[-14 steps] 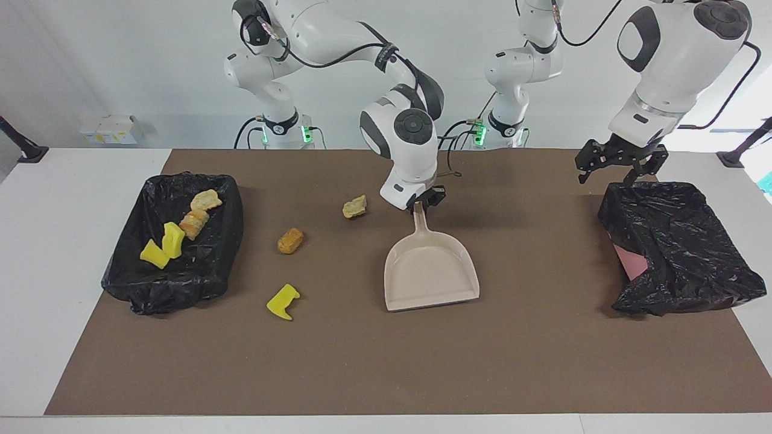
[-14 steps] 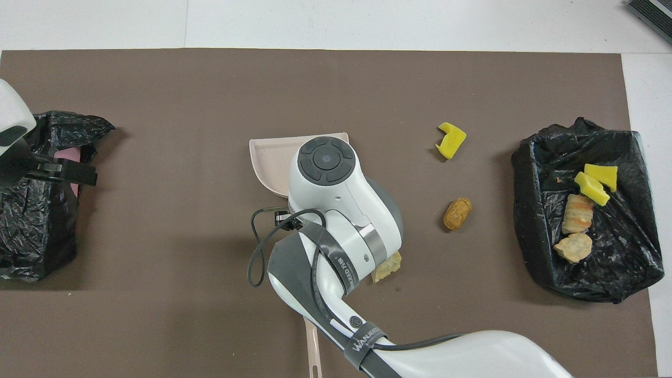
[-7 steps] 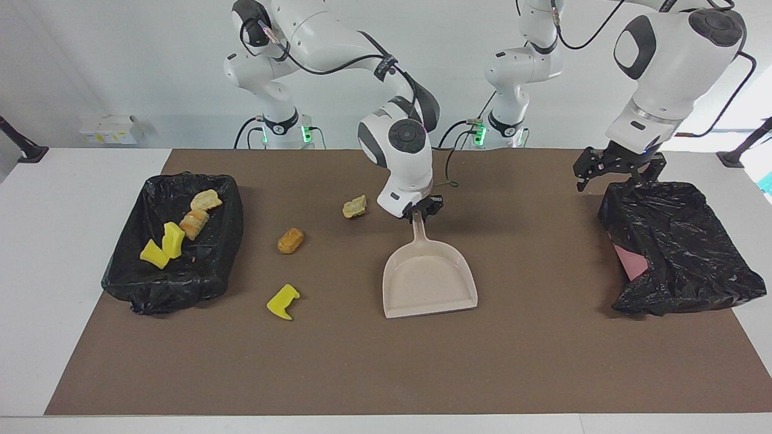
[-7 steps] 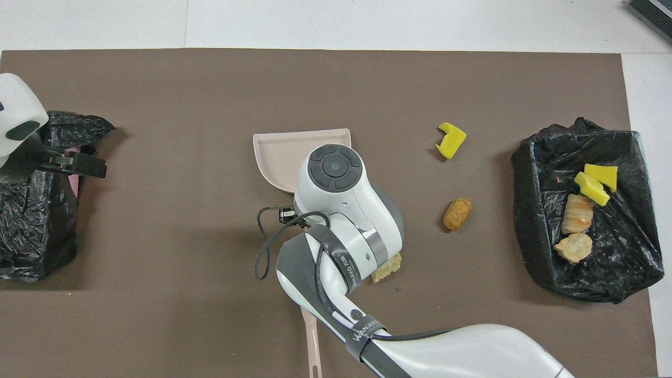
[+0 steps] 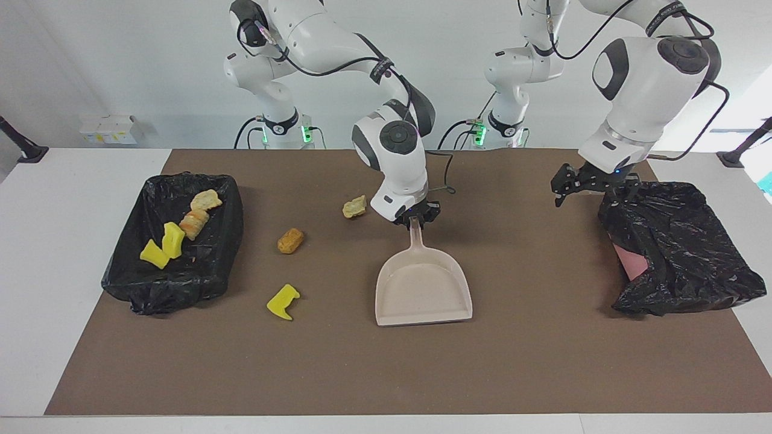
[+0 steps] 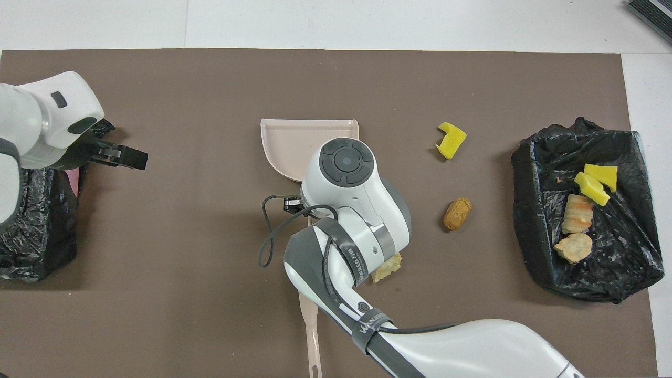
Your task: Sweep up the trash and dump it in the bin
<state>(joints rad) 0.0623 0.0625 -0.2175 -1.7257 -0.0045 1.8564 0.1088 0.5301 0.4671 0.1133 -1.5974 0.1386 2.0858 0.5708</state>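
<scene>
White wall (image 5: 120,66), brown-matted table (image 5: 422,374)

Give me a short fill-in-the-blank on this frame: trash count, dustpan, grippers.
1. The right gripper is shut on the dustpan by its ____.
2. ____ scraps lie in the bin at the right arm's end.
3. ____ scraps lie on the mat.
4. The left gripper is ____.

Missing words: handle; four; three; open

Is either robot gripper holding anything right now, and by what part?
The right gripper is shut on the beige plastic dustpan, gripping its handle near the top. The left gripper is open and holds nothing.
</scene>
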